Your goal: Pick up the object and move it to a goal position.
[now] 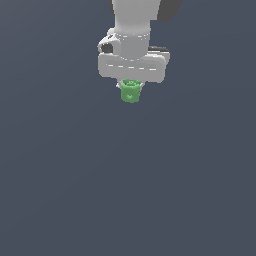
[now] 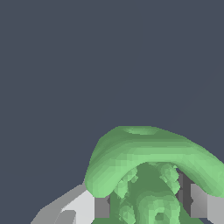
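Observation:
The small bright green object (image 1: pixel 130 92) sits right under my white gripper (image 1: pixel 131 89) near the top middle of the exterior view. Nearly all of it shows below the hand. In the wrist view the green object (image 2: pixel 148 162) fills the lower part of the frame close up, with its bumpy surface between the two grey fingers (image 2: pixel 101 206). The fingers press against it on both sides. The gripper (image 2: pixel 148 205) is shut on the object. I cannot tell from these views whether the object rests on the dark surface or hangs above it.
A plain dark blue-grey surface (image 1: pixel 125 190) fills the exterior view around the arm. No other objects, no goal marker and no edges show.

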You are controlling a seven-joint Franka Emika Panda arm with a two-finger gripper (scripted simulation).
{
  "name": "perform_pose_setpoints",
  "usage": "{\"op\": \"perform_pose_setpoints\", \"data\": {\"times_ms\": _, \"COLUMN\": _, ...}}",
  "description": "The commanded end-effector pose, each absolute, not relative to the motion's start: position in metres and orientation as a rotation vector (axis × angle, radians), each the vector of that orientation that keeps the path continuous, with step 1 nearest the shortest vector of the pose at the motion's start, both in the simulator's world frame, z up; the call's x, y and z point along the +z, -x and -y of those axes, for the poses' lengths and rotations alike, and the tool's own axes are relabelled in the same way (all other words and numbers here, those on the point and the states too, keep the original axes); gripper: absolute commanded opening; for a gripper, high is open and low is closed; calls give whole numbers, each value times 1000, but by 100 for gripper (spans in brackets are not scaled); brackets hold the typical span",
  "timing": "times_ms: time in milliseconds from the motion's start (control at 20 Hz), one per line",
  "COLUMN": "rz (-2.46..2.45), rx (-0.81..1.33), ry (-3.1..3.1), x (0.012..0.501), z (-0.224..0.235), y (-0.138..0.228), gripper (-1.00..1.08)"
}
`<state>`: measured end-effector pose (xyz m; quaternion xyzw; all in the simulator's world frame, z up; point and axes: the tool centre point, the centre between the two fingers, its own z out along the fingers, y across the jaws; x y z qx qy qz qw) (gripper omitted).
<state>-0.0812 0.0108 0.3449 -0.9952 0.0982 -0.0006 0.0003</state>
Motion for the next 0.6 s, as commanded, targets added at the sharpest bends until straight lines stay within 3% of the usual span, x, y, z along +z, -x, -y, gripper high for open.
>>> {"op": "perform_pose_setpoints", "data": {"times_ms": 0, "rz": -308, "rx": 0, "ry": 3126, "x": 371, "z": -9, "y": 81, "gripper": -100}}
{"op": "perform_pose_setpoints", "data": {"times_ms": 550, "rz": -309, "rx": 0, "ry": 3126, "x": 464, "z": -1, "y": 73, "gripper": -100}}
